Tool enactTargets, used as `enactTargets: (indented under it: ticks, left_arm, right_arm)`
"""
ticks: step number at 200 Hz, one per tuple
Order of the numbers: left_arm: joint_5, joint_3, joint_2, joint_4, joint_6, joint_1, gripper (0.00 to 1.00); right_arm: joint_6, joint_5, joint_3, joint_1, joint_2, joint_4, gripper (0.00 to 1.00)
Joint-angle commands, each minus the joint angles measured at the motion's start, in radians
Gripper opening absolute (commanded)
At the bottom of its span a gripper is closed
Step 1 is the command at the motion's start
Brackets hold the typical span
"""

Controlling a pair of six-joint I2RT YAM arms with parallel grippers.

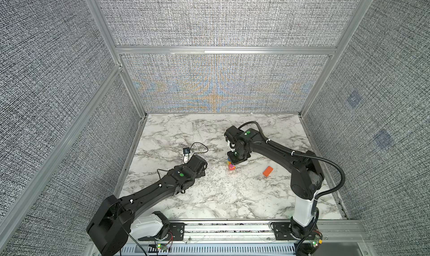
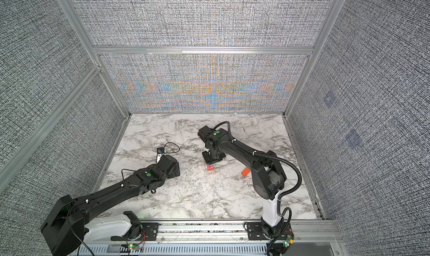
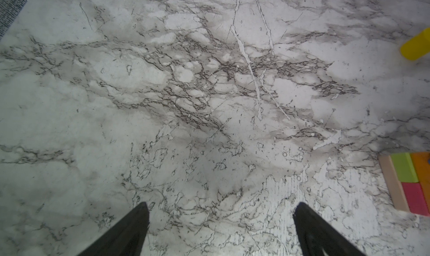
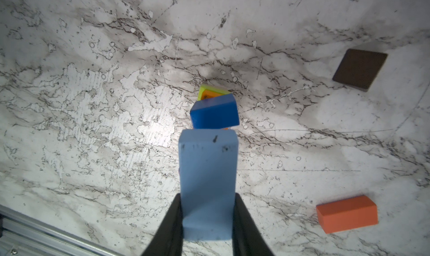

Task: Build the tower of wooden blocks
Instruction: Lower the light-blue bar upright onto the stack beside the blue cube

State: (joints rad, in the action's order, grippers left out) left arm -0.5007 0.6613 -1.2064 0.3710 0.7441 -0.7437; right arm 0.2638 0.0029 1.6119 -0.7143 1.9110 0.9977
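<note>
The right claw (image 4: 207,203) is closed on a light blue block (image 4: 208,164). Its two fingers press the block's long sides, and the block juts out past the tips. Below it stands the tower (image 4: 213,108), near the middle of the worktop (image 1: 209,196), with a blue cube (image 4: 214,113) on top and green and orange edges showing under it. I cannot tell whether the held block touches the cube.

The right arm (image 1: 279,150) rises from its base at the near edge, bends at the elbow and reaches toward the middle, with the wrist turned so the claw points straight down. In both top views the wrist covers the claw, the held block and the tower's top, so only a few colours at the foot show.

An orange brick (image 1: 268,171) lies flat to the tower's right, well apart; in a top view the arm hides part of it. A brown piece (image 4: 359,72) lies flat, also apart.

The left claw (image 3: 222,210) is spread wide with nothing between its fingers, over bare worktop. The left arm (image 1: 151,192) stretches low and forward, left of the tower. In its wrist view the frame edge cuts off the tower's tan, green, pink and orange foot and a blurred yellow cylinder (image 3: 416,46).
</note>
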Motion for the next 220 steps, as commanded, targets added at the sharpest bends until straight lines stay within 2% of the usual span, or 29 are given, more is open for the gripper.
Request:
enactTargets:
  ticks: [1, 220]
  left_arm:
    - [-0.002, -0.002, 0.003, -0.01, 0.005, 0.001, 0.99]
    - [0.0, -0.016, -0.005, -0.035, -0.008, 0.003, 0.99]
  right_arm:
    - [0.008, 0.009, 0.01, -0.004, 0.006, 0.011, 0.26]
    - [0.023, 0.011, 0.026, -0.008, 0.023, -0.003, 0.26]
